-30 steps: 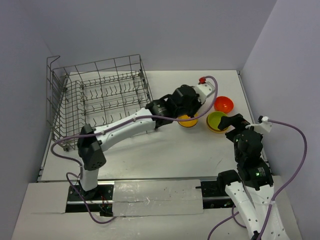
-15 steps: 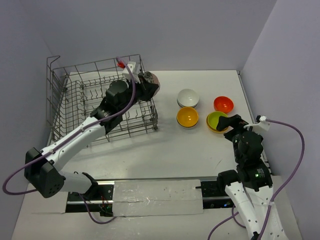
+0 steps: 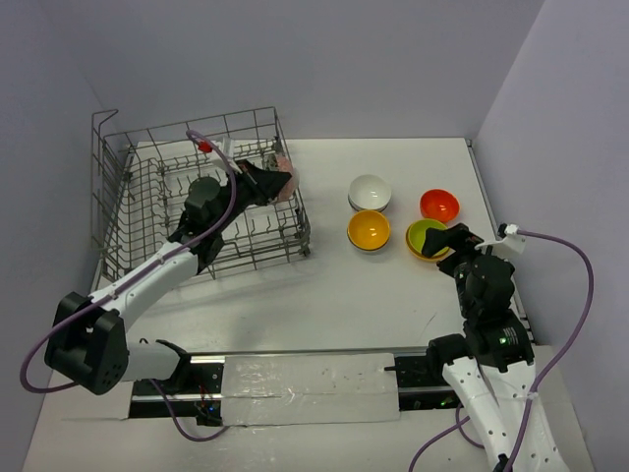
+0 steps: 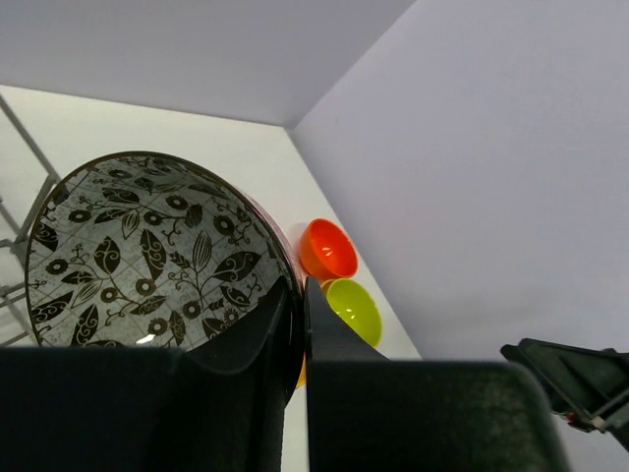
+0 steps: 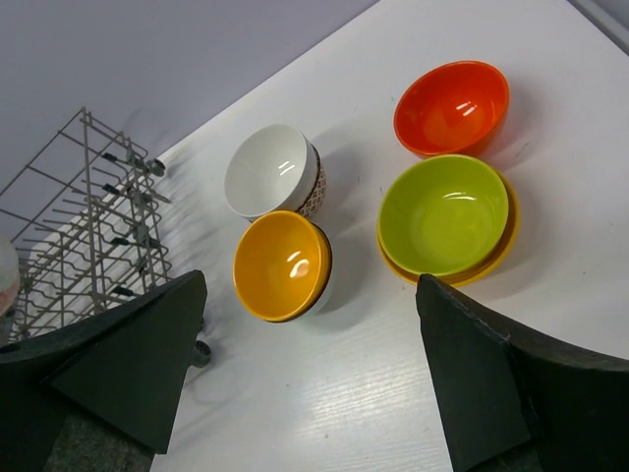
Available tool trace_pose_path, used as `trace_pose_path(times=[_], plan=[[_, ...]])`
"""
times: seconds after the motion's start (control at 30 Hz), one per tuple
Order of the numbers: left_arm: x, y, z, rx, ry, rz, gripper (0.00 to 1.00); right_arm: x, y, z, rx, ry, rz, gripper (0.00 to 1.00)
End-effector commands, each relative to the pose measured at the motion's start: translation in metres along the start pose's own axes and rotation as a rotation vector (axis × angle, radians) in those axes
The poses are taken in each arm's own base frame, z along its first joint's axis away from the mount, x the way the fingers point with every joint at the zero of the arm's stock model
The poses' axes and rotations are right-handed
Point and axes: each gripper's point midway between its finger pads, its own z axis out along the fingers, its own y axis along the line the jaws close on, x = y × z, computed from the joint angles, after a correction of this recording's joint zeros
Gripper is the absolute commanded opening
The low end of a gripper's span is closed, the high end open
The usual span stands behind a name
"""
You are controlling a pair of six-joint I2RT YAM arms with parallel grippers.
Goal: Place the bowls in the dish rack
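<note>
White tabletop (image 3: 324, 295), grey walls: my left gripper (image 3: 267, 181) is clamped on the rim of a bowl (image 4: 147, 256), black-and-white leaf print inside, pinkish outside, held tilted over the far right corner of the dish rack (image 3: 128, 231). I see my right gripper (image 5: 310, 369) spread wide by the tabletop's right edge, close to the lime green bowl (image 5: 444, 214).

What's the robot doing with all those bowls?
It is putting bowls into the dish rack. The left pincer grips a leaf-patterned bowl by its rim and holds it, tipped on edge, at the rack's right end. No bowl sits in the rack yet. The right pincer is open above the table, where the orange bowl, white bowl, lime green bowl and red bowl wait.
</note>
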Motion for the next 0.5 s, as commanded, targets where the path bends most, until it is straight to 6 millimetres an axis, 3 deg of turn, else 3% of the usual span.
trace_pose_path(times=[0.0,0.23,0.47], plan=[[-0.033,-0.029,-0.004,0.164,-0.116,-0.014,0.0,-0.001,0.002,0.006,-0.01,-0.01,-0.01,0.95],[-0.022,-0.009,0.0,0.175,-0.079,-0.054,0.0,0.002,0.003,0.008,-0.013,0.0,-0.016,0.95],[-0.016,-0.004,0.004,0.173,-0.054,-0.054,0.0,0.004,0.003,0.008,-0.018,0.003,-0.022,0.95]])
